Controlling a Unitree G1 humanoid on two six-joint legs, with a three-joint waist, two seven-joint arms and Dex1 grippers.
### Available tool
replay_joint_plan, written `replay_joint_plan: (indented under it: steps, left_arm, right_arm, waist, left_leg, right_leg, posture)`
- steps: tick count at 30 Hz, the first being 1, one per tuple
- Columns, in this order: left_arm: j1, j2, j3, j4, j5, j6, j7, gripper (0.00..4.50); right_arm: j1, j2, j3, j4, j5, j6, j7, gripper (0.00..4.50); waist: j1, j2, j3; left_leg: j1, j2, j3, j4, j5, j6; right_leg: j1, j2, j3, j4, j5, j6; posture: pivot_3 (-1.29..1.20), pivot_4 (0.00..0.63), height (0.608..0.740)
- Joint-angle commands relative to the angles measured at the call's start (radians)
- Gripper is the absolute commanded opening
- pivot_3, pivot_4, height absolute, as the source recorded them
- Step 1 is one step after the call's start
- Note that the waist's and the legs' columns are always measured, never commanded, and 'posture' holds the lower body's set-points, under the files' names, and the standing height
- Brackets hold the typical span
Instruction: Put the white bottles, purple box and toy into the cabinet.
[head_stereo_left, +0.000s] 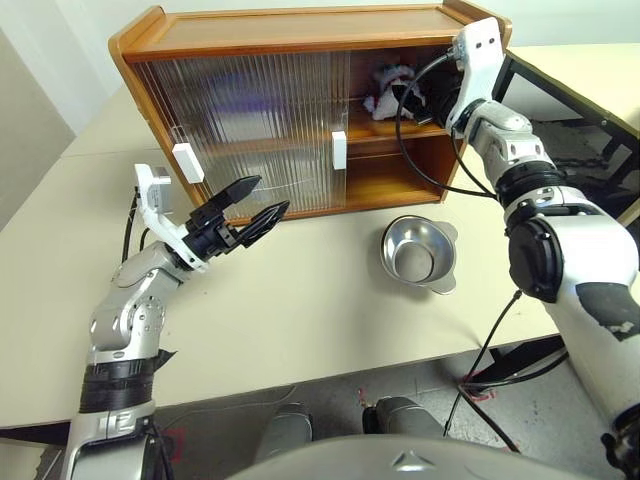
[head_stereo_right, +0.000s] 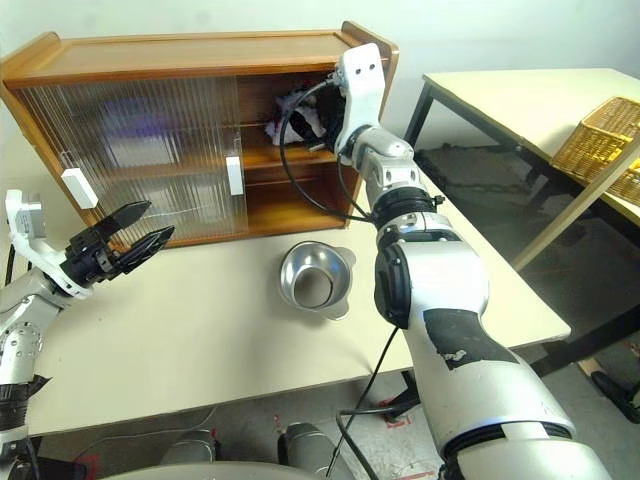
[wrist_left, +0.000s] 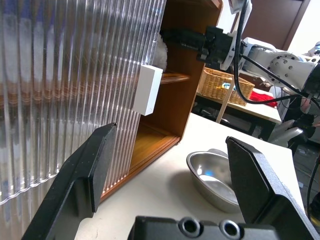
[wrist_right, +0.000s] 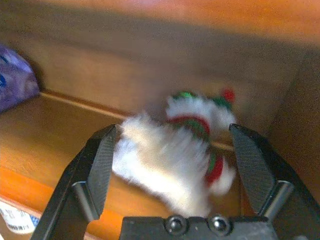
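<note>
Right tool (wrist_right: 170, 145) gapes wide around the toy (wrist_right: 175, 150) on the cabinet (head_stereo_left: 300, 45) shelf; left tool (head_stereo_left: 255, 205) gapes empty, nine o'clock above the beige tabletop (head_stereo_left: 300, 300).

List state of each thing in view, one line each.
cabinet: right side open, sliding doors cover the left and middle.
toy: lying on the upper shelf, released.
purple box: on the upper shelf.
white bottle: on the lower shelf.
steel bowl: upright on the table, empty.
left end effector: open, empty.
right end effector: open around the toy.
</note>
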Motion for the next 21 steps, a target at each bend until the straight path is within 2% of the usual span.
replay_joint_plan:
  steps: [1,5,7,13,17,21]
  left_arm:
    - [-0.008,-0.004,-0.013,0.002,0.001,0.007,-0.006,4.50]
    - [-0.002,-0.005,-0.012,0.002,-0.001,0.006,-0.008,4.50]
    - [0.000,-0.003,-0.012,0.002,-0.001,0.007,-0.008,4.50]
    - [-0.010,0.005,-0.008,0.014,0.000,0.009,-0.018,4.50]
    - [-0.019,0.010,-0.005,0.023,-0.001,0.010,-0.024,4.50]
    - [-0.014,0.009,-0.004,0.023,-0.001,0.010,-0.027,4.50]
  right_arm:
    - [0.030,-0.021,-0.028,-0.072,0.038,-0.015,0.054,4.47]
    - [0.163,-0.045,-0.033,-0.273,0.092,0.055,0.156,4.47]
    - [0.296,-0.061,-0.027,-0.455,0.133,0.129,0.201,4.47]
    - [0.594,-0.102,-0.049,-0.878,0.251,0.331,0.234,4.47]
    - [0.725,-0.129,-0.077,-1.036,0.332,0.446,0.221,4.47]
    - [0.815,-0.145,-0.087,-1.121,0.377,0.531,0.205,4.47]
  waist:
    - [0.000,0.000,0.000]
    - [0.001,-0.002,-0.001]
    - [0.002,-0.002,-0.001]
    - [-0.003,-0.001,-0.001]
    - [-0.004,-0.002,-0.001]
    - [-0.010,-0.003,0.001]
  left_leg:
    - [0.000,0.000,0.000,0.000,0.000,0.000]
    - [0.000,0.000,0.000,0.000,0.000,0.000]
    - [0.000,0.000,0.001,0.001,0.000,0.000]
    - [0.002,-0.005,0.007,0.004,0.000,0.001]
    - [0.008,-0.009,0.007,0.006,0.001,0.002]
    - [0.014,-0.013,0.005,0.006,0.003,0.005]
  right_leg:
    - [0.000,0.000,0.000,0.000,0.000,0.000]
    - [0.001,0.000,-0.001,0.000,0.000,0.000]
    - [0.002,0.000,-0.001,-0.001,0.001,0.001]
    - [0.004,0.002,0.001,0.001,0.002,0.004]
    - [0.010,0.004,0.000,0.001,-0.007,0.006]
    - [0.018,0.004,0.001,0.001,-0.005,0.008]
  posture:
    - [-0.05,0.000,0.740]
    - [-0.06,0.004,0.740]
    - [-0.06,0.004,0.740]
    - [-0.07,0.006,0.740]
    - [-0.08,0.011,0.740]
    - [-0.08,0.018,0.740]
